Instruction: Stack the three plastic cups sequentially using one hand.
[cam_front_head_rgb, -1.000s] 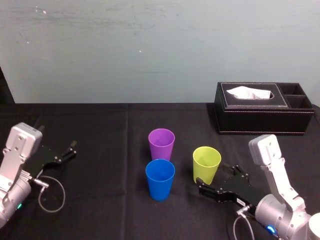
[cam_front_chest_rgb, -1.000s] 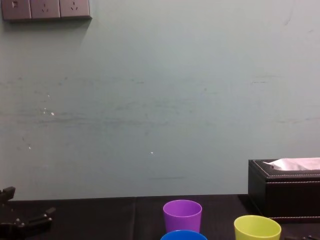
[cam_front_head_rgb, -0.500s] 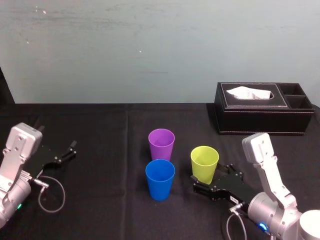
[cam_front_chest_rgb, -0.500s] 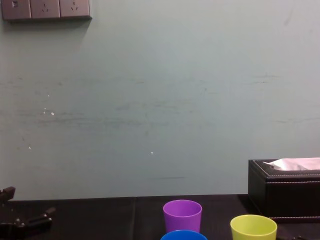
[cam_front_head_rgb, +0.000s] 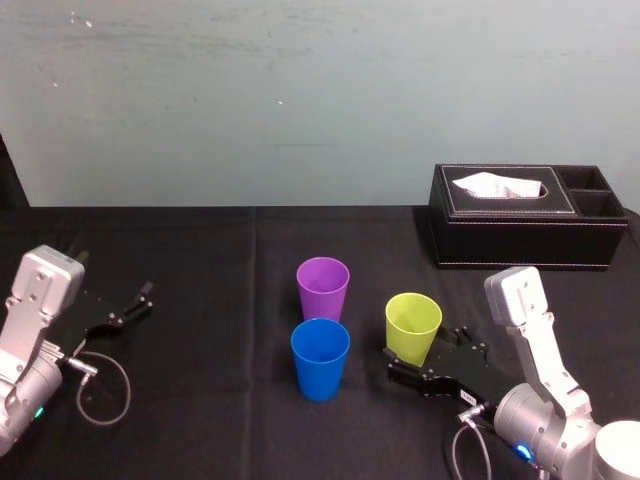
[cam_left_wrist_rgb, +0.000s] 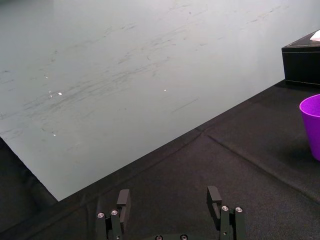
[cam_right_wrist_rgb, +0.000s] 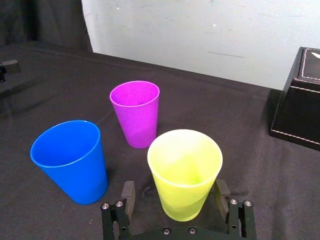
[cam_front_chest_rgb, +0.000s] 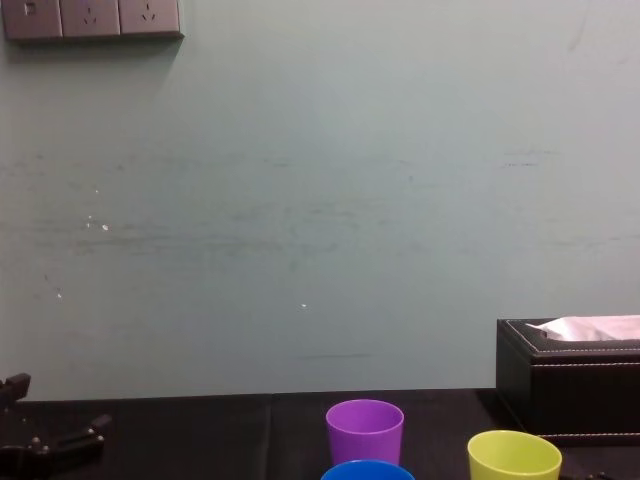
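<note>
At work: right gripper (cam_right_wrist_rgb: 174, 190), low over the black table (cam_front_head_rgb: 200, 260), front right. Fingers apart, one on each side of the yellow-green cup (cam_front_head_rgb: 412, 325) near its base, with a small gap on one side and next to none on the other. Not clamped.

Upright, front right of centre: yellow-green cup. To its left, across a bare strip of table: blue cup (cam_front_head_rgb: 320, 357), upright. Just behind that, apart from it: purple cup (cam_front_head_rgb: 323, 287), upright.

Back right, by the wall (cam_front_head_rgb: 300, 100), well apart from the cups: tissue box (cam_front_head_rgb: 528, 230). Open table left of the cups and behind them up to the wall.

Parked near the table's left edge: left gripper (cam_left_wrist_rgb: 169, 194), fingers apart, holding nothing.

Against half a second ago: yellow-green cup slightly further right. Blue cup, purple cup and left gripper unmoved.
</note>
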